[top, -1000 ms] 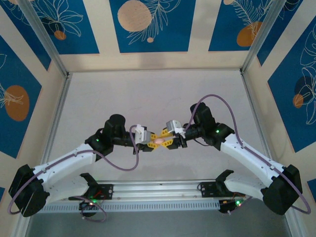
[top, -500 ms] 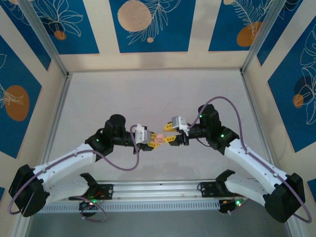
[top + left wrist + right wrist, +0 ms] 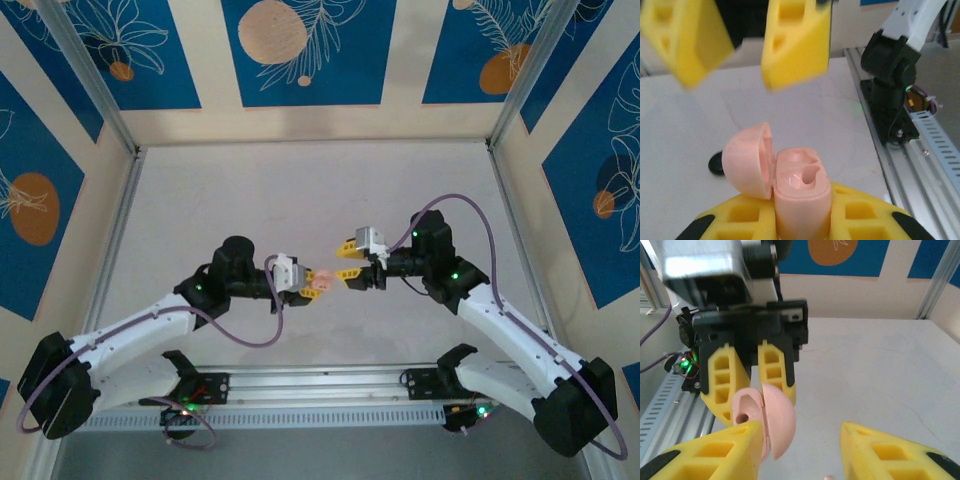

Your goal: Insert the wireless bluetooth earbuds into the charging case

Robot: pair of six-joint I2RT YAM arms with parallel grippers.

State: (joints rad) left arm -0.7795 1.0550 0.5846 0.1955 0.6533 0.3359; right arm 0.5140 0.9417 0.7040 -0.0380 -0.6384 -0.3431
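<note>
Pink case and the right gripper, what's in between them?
Nothing; in the top view the gap between pink case and right gripper is bare table.

Your top view looks down from above and behind the arm bases. It takes in the whole table [image 3: 300, 190] and both arms from well back.

Your left wrist view sits just behind the left claw [image 3: 802, 215] and faces along its fingers toward the right arm. The case [image 3: 800, 185] is very close in the foreground, and the right claw [image 3: 740, 35] is blurred above it.

Your right wrist view faces the opposite way, looking out over its own fingers at the left claw and the same case from close range.

All three views share that case and the table between the claws.
</note>
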